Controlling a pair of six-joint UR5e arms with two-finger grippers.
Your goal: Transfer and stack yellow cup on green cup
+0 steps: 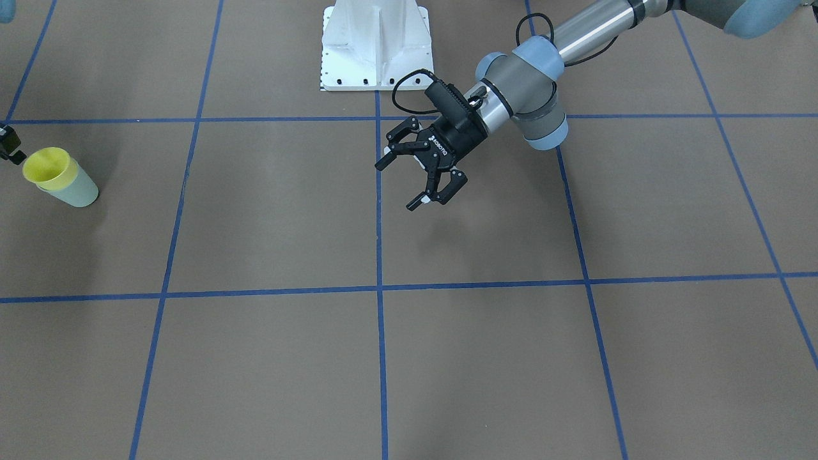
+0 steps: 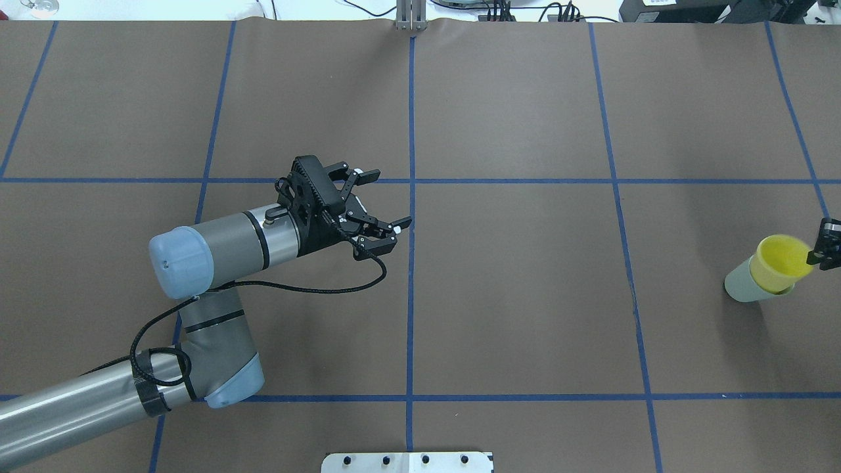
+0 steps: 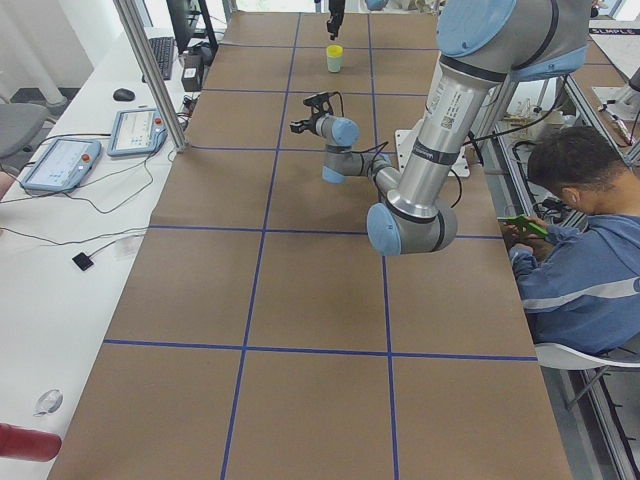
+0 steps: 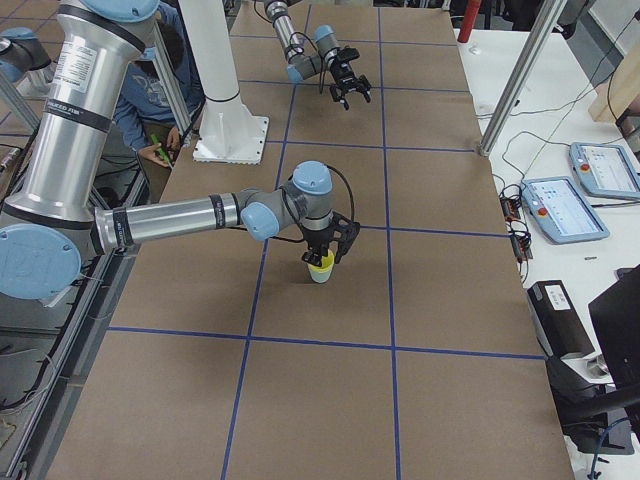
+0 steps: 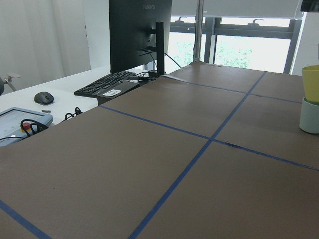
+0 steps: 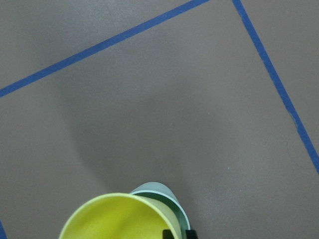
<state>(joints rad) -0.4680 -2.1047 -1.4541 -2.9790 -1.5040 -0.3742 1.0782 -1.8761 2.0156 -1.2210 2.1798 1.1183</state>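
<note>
Our left arm reaches in low from its side, wrist bent, and carries the left hand (image 2: pixel 389 199) roughly level above the surface (image 1: pixel 486 358) near its middle, fingers spread wide with nothing between them. Our right arm stretches out almost level, and its wrist turns the right hand (image 4: pixel 323 257) straight down over the two cups. One black fingertip lies against the yellow rim, but we cannot tell whether that hand is clamping the cup or has let go. The yellow cup (image 2: pixel 782 259) sits nested inside the green cup (image 2: pixel 742 286), its upper part and rim standing proud of the green one. The pair stands on the surface far out on our right side, well apart from the left hand. Nothing lies between the two hands. The surface is matt brown sheet divided into large squares by blue tape lines, and a white base plate (image 1: pixel 377 45) stands at its edge. Both cups are smooth, plain and tapered, wider at the rim. Beyond the surface we see a monitor (image 5: pixel 139 35), a keyboard (image 5: pixel 107 84) and a seated person (image 3: pixel 580 230).
</note>
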